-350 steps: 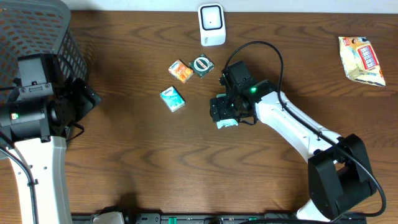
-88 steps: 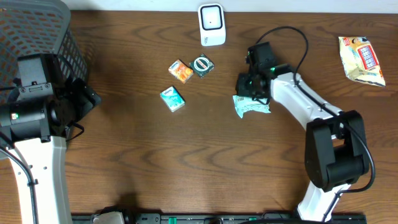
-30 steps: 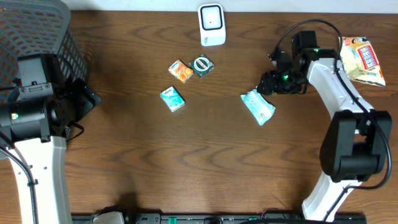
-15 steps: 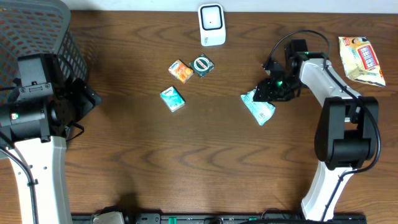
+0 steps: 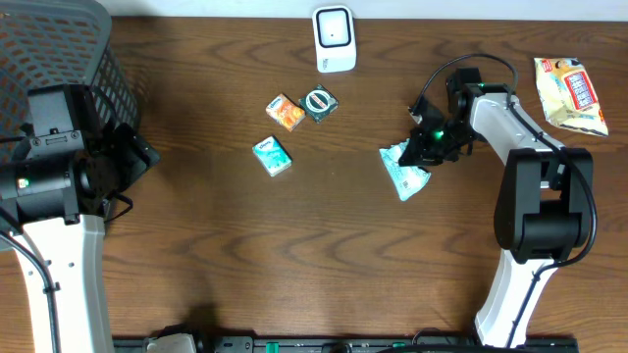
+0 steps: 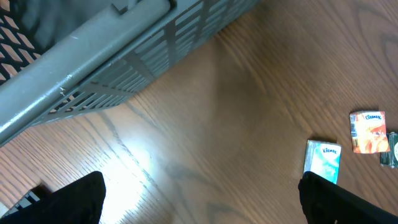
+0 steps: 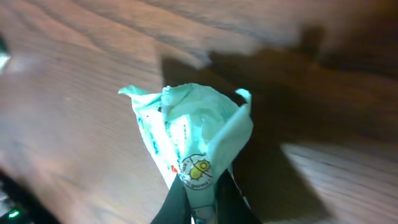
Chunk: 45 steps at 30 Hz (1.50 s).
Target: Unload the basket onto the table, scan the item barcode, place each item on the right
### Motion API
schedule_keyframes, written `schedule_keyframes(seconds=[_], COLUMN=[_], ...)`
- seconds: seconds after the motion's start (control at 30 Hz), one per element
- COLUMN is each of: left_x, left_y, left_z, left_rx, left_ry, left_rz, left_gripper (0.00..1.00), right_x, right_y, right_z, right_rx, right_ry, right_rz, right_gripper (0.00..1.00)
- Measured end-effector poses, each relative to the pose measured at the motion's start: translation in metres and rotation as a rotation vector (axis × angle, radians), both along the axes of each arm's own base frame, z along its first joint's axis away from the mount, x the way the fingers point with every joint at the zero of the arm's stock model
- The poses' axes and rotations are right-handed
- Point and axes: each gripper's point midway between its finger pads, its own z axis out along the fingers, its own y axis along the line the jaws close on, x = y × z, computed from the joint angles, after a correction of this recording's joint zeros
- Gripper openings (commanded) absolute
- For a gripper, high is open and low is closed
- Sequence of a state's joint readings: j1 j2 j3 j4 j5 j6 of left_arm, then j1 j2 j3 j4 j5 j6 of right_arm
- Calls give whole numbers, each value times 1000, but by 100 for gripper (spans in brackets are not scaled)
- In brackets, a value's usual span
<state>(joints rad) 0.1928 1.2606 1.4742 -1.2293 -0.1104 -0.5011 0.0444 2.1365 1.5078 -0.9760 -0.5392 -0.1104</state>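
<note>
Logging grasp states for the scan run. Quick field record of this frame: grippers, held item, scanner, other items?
right gripper: shut on teal pouch, pinching one end
left gripper: open, empty, near basket
scanner: dark pack and orange pack in front of it
loose items: orange pack, dark pack, teal pack, snack bag
barcode: not visible

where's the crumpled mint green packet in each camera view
Overhead: the mint green packet is right of centre, at the tip of the right gripper.
Left wrist: not in it; the teal pack there is another item.
Right wrist: mid-picture, pinched in the shut gripper.
Shared landmark: the wooden table, in all three views.
</note>
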Motion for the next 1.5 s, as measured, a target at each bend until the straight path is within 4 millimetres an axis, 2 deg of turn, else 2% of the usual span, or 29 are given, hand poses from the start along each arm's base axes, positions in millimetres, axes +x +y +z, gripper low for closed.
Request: schedule_keyframes(seconds=[0.27,0.4,0.63,0.8,1.0,1.07,1.17,1.3,1.5], left_x=[0,0,0,0,0,0,0,0,0], left_y=[0,0,0,0,0,0,0,0,0], left_z=[0,0,0,0,0,0,0,0,0], left_rx=[0,0,0,0,0,0,0,0,0], left_ry=[0,0,0,0,0,0,0,0,0], left_rz=[0,0,0,1,0,0,0,0,0], left_gripper=[98,98,98,97,97,97,98,98,98], right_x=[-2,-2,1,-7,-19,-22,-25,-29,-23], right_y=[26,41,64,76,100,108,123,138,136], right_z=[18,40,117,173,222,232,243,243,237], right_rx=[169,278,499,562,546,524,508,502,471], right_ry=[10,-9,-149,-287,-446,-472,-476,-389,-251], right_rz=[1,4,38,101,179,175,149,70,-114], right_gripper=[1,1,1,1,1,1,1,1,2])
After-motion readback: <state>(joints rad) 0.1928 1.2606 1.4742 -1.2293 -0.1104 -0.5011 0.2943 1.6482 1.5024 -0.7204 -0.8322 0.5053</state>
